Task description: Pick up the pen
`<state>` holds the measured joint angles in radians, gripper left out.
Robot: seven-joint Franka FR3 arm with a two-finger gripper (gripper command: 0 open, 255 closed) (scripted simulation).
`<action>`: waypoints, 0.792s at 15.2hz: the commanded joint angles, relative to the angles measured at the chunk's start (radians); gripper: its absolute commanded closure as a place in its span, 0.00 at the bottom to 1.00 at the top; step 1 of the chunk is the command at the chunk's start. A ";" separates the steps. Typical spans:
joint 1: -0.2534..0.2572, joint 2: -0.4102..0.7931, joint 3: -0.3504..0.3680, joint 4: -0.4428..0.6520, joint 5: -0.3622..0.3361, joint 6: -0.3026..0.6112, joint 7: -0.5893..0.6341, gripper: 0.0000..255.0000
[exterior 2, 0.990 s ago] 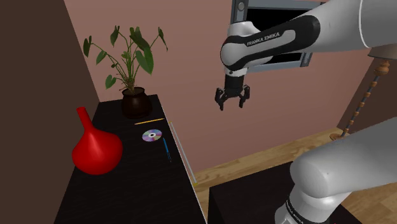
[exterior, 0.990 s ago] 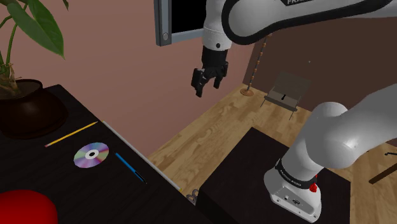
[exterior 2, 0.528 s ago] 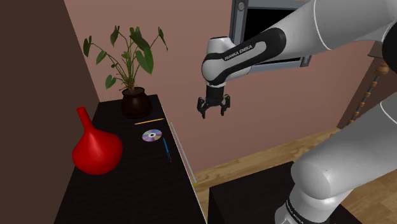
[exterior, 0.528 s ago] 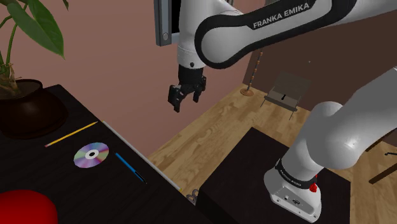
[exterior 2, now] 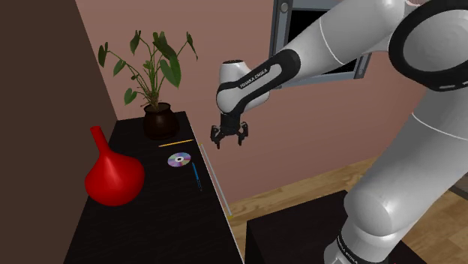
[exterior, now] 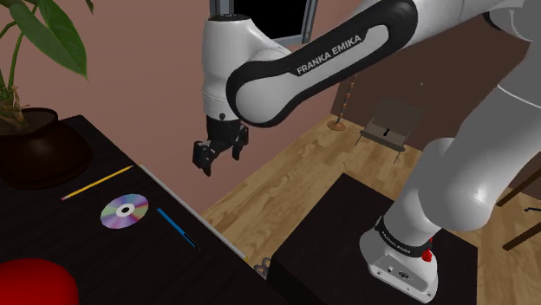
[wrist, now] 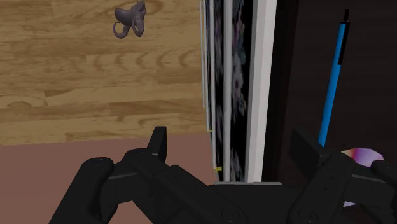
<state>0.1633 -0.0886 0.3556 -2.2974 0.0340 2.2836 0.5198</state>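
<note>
While the pen (exterior: pixel 176 228) lies unmoved, the gripper (exterior: pixel 219 159) hangs nearer.

pen (exterior: pixel 177 227) on table (exterior: pixel 52 251) beside disc (exterior: pixel 124 210), pencil (exterior: pixel 96 182) past the disc (toward the plant pot (exterior: pixel 35 147)), gripper (exterior: pixel 219 161) over table's edge

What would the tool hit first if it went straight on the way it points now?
Probably the table's pale edge strip, centred ahead of the open tool in the wrist view. One finger hangs over wooden floor, the other over the tabletop beside the blue pen. Depth is unclear.
</note>
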 commanded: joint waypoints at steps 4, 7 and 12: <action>0.036 0.176 0.043 0.117 -0.080 0.068 0.102 0.00; 0.069 0.281 0.051 0.196 -0.137 0.096 0.160 0.00; 0.143 0.452 0.043 0.348 -0.226 0.119 0.241 0.00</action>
<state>0.2912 0.3370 0.3992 -1.9705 -0.1767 2.3950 0.7452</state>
